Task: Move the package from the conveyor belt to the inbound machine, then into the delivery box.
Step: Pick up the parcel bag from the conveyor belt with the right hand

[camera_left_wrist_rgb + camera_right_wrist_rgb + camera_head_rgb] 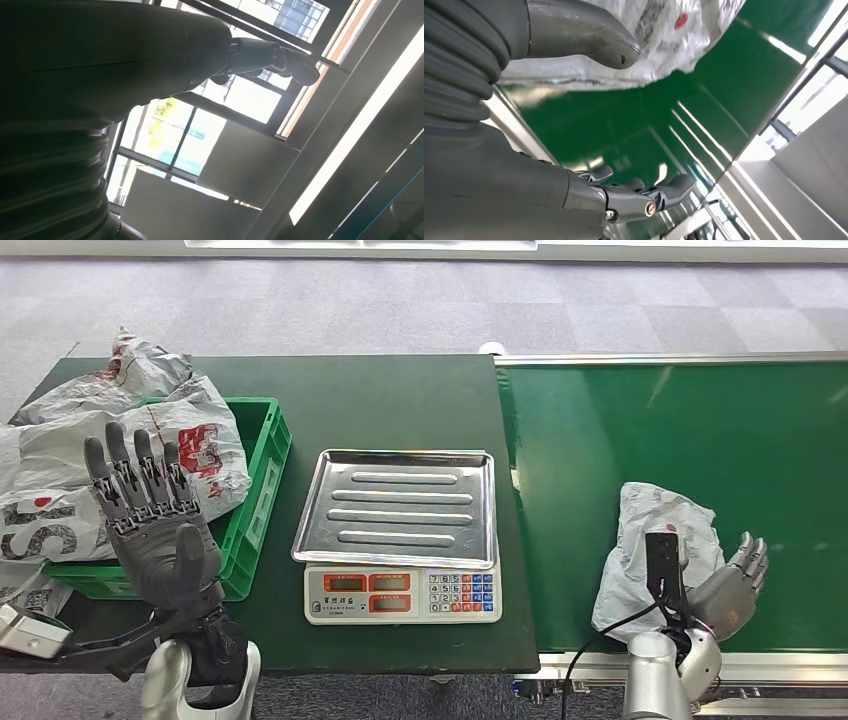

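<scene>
- Grey tiled flooring is running behind a dark green table (400, 390) on one side and a bright green conveyor belt (700, 440) on the other.
- Starting at the right hand (735, 585): it is sitting just beside the crumpled white package (650, 540), fingers apart, thumb near the plastic, not gripping anything as far as I can judge.
- Close up from the right wrist, the thumb (589, 37) is hovering against the wrinkled bag (664, 35) while the fingers (644, 197) are reaching out over the belt.
- Moving outward, the package is lying on the belt near its front edge, so the first lift is not yet done.
- Beyond that, the scale with its steel tray (400, 505) is waiting bare; I take this to be the inbound machine.
- Further over, the green crate (255, 500) is holding other printed bags (130, 440), apparently the delivery box.
- Above it, the left hand (150, 520) is raised with fingers spread, holding nothing.
- Judging by this, nearly the whole task is remaining: grasp, weigh, then drop.
- Hard to make out: a dark block at the right wrist is covering part of the package, and the crate's inside is hidden under the bags.
</scene>
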Tool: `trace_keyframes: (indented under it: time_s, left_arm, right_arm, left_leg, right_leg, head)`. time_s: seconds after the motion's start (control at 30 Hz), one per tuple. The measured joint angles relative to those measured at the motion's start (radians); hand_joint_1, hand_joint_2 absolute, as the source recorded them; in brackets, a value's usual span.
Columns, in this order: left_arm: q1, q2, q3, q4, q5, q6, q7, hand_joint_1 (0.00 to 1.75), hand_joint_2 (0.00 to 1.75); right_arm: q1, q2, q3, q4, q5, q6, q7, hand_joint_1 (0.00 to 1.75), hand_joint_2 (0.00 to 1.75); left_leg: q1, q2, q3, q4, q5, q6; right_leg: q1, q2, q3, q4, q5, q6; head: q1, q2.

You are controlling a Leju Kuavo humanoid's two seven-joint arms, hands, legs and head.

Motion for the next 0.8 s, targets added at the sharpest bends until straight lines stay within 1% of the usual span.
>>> trace_keyframes:
  time_s: [0.2,0.4,0.8]
  left_arm:
    - [-0.001,0.000,0.013,0.000,-0.002,-0.004,-0.006,0.00,1.75]
    - [-0.002,-0.001,0.027,0.000,-0.003,-0.017,-0.007,0.00,1.75]
    - [-0.003,-0.002,0.034,0.002,-0.005,-0.024,-0.011,0.00,1.75]
  right_arm:
    - [-0.033,-0.024,0.012,0.101,-0.025,0.042,-0.005,0.00,1.75]
    - [-0.057,-0.046,0.032,0.163,-0.036,0.048,0.015,0.00,1.75]
    - [-0.068,-0.066,0.037,0.223,-0.048,0.052,0.017,0.00,1.75]
  left_leg:
    - [0.000,0.000,0.000,0.000,0.000,0.000]
    - [0.000,0.000,0.000,0.000,0.000,0.000]
    - [0.000,0.000,0.000,0.000,0.000,0.000]
  right_leg:
    - [0.000,0.000,0.000,0.000,0.000,0.000]
    - [0.000,0.000,0.000,0.000,0.000,0.000]
    - [0.000,0.000,0.000,0.000,0.000,0.000]
  head:
    - [0.000,0.000]
    - [0.000,0.000]
    - [0.000,0.000]
